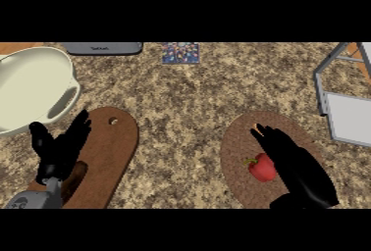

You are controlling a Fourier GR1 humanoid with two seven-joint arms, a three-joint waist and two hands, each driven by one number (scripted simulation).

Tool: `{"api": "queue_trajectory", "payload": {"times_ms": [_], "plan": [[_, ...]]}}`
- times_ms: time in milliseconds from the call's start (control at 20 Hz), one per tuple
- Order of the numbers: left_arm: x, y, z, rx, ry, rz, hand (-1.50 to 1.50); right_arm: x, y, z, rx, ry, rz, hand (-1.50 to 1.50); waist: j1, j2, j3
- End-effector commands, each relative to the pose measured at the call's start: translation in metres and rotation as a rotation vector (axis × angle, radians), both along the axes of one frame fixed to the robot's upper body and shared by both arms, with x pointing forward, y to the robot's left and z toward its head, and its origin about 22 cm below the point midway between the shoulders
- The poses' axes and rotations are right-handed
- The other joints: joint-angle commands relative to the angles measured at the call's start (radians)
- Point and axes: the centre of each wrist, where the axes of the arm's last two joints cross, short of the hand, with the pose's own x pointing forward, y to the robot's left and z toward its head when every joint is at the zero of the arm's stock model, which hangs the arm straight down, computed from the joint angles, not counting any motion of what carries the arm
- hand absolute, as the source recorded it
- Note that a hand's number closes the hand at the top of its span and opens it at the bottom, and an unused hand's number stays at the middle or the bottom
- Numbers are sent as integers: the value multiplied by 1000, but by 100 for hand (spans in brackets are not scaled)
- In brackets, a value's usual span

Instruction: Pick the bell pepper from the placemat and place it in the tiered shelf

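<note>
A red bell pepper [261, 168] with a green stem lies on a round brown placemat [242, 147] at the lower right. My right hand [299, 166] hovers over the placemat just right of the pepper, its fingers straight and pointing up the view, partly covering the pepper's right side. The tiered shelf [346, 110], a grey metal frame with a pale flat tier, stands at the right edge. My left hand [61, 147] rests open at the lower left, fingers up, over a wooden board.
A brown wooden cutting board [109, 152] with a hole lies at the lower left. A cream pot [33, 88] sits at the far left. A grey device [101, 48] and a small patterned box [180, 52] stand along the back edge.
</note>
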Motion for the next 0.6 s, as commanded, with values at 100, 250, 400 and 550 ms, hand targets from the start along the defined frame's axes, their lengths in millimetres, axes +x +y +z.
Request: {"api": "queue_trajectory", "payload": {"times_ms": [100,250,400,550], "plan": [[-10,-1,-10,-17,100,15,0,15,13,-4,-28,-39,-33,-150,2,8,-11],[-10,-6,-27,-13,89,15,0,25,-6,-27,-23,-68,-16,-150,1,10,-11],[-11,-7,-22,-14,79,8,0,20,10,-45,20,-63,6,-150,2,10,-11],[-24,-3,-12,-14,83,-16,0,46,5,-28,41,-72,22,-150,10,9,-11]]}}
